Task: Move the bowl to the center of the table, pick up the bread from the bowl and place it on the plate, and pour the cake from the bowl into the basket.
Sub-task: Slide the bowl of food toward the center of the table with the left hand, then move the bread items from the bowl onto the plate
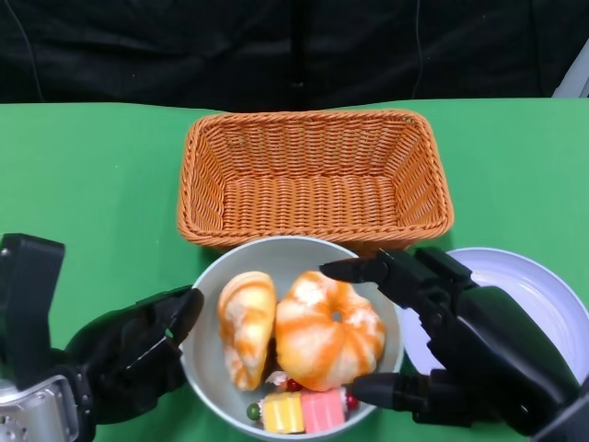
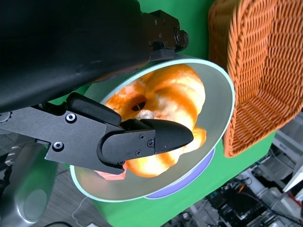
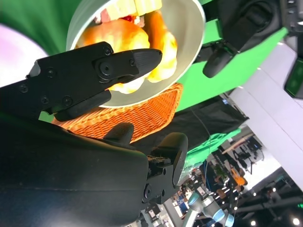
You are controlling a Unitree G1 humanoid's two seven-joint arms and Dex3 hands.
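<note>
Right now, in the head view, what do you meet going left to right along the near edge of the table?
left hand → croissant → ring-shaped bread → right hand → plate

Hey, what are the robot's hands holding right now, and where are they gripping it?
Both hands are at the bowl: left hand at its left rim, right hand open above the ring-shaped bread. Whether the left hand's fingers actually press the bowl cannot be told.

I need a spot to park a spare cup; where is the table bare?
Bare green table lies left of the wicker basket, and a narrower strip to its right, above the white plate. The front middle is crowded: the bowl, left hand and right hand.
</note>
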